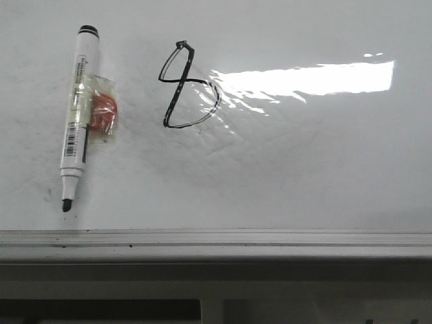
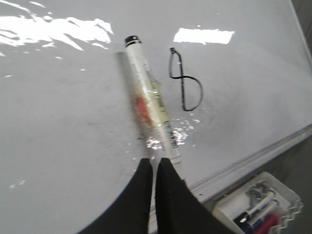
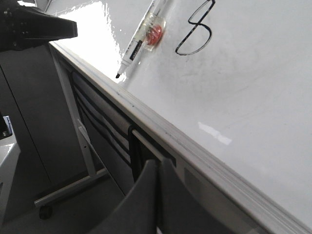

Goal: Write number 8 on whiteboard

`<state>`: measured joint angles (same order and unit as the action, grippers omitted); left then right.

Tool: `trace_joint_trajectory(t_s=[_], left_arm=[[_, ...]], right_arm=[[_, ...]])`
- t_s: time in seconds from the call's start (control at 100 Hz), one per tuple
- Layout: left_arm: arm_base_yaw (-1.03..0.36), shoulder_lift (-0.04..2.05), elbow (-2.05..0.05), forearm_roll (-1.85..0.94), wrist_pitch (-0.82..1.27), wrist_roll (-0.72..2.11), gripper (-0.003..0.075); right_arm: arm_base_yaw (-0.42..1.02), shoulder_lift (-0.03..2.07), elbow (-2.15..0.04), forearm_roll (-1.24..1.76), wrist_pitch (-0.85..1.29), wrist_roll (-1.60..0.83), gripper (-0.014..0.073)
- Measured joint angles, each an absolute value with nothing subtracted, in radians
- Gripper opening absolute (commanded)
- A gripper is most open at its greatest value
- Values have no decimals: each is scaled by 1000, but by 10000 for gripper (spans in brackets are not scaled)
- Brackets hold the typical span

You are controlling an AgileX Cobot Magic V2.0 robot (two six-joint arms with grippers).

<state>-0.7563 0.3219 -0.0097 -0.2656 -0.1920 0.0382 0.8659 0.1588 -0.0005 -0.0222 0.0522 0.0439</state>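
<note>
Marker (image 2: 148,102) blurred in left wrist view; number 8 (image 3: 196,29) top cut off, right wrist view

On the whiteboard (image 1: 304,175) only one object lies in the way – the marker (image 1: 76,115), uncapped, lying flat at the left with an orange piece (image 1: 104,113) taped to its side. The number 8 (image 1: 187,86) is just drawn ink beside it. Right of the figure the board is bare up to the grey frame edge (image 1: 216,239) – a raised border

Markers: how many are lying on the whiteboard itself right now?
1. A white-barrelled, black-capped marker lies uncapped on the glossy white whiteboard, left of the drawn black number 8. Others sit in a tray off the board.
</note>
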Motion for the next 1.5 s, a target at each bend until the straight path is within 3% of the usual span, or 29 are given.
trace_joint_trajectory(t_s=[0.34,0.62,0.86,1.5], left_arm=[[-312,97,-7,-70,-11,38,-20],[-52,-4,-7,-59,125,38,-20],[-10,-4,-7,-58,321,38,-20],[-10,-4,-7,-58,329,36,-20]], right_arm=[[866,157,0,-22,52,44,-63],[866,157,0,-22,52,44,-63],[866,157,0,-22,52,44,-63],[866,157,0,-22,50,44,-63]])
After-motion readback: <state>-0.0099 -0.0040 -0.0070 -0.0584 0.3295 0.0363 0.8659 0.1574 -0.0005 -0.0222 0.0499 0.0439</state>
